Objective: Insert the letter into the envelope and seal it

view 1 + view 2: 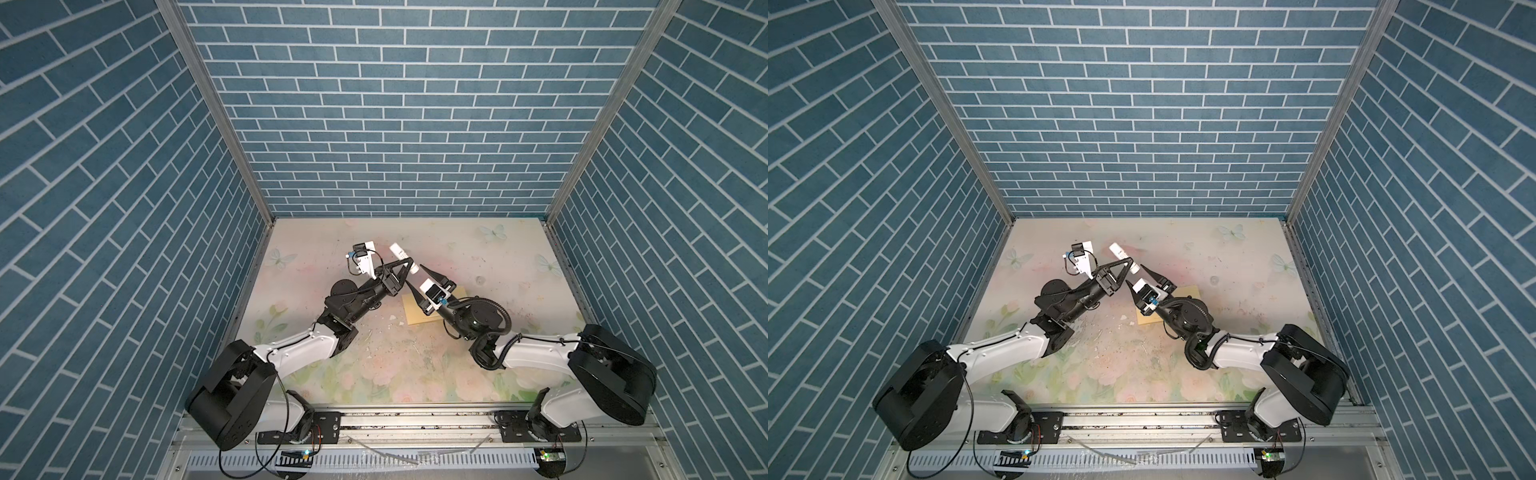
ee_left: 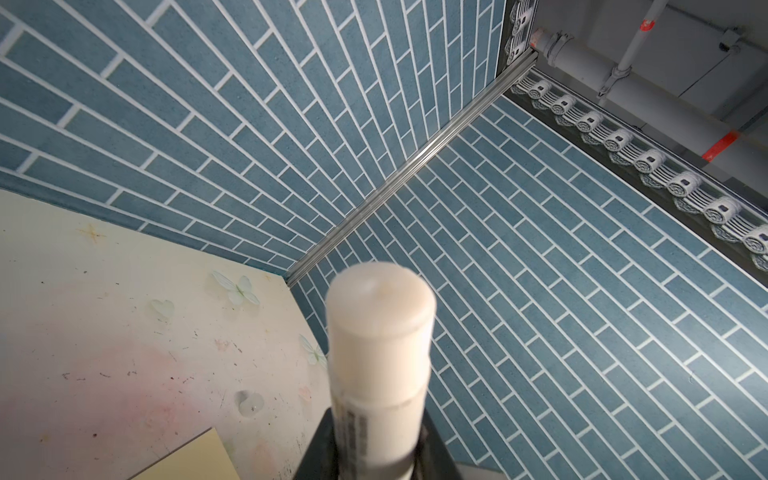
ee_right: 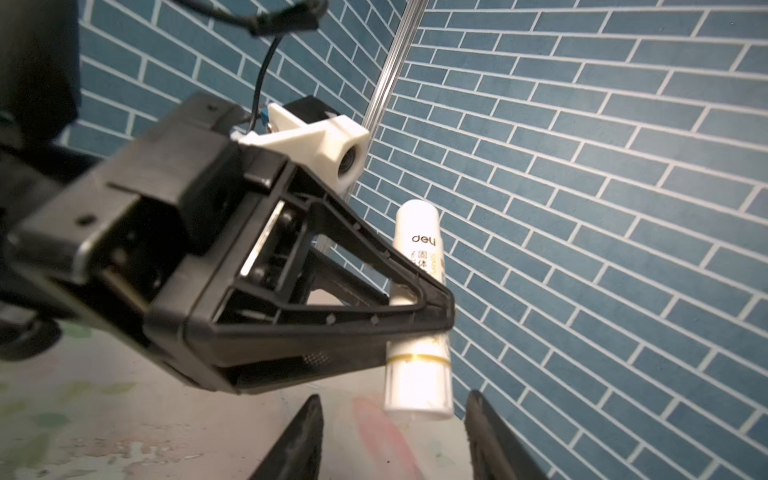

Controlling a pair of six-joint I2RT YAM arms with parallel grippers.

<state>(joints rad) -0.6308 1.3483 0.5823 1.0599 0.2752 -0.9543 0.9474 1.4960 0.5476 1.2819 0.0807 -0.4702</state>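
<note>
Jaws of left gripper [image 1: 409,262] clamped across white glue stick [image 1: 400,253] held aloft over floral desk [image 1: 478,365], right gripper [image 3: 392,397] with jaws apart just beside stick's lower end, pale-yellow envelope [image 1: 417,318] flat on desk under right arm [image 1: 478,318], mid-desk

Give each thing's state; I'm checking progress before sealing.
glue stick: lifted off the table, tilted, gripped mid-body.
left gripper: shut on the glue stick.
right gripper: open, holding nothing, near the stick's lower end.
envelope: flat on the table, partly hidden by the right arm; flap unclear.
</note>
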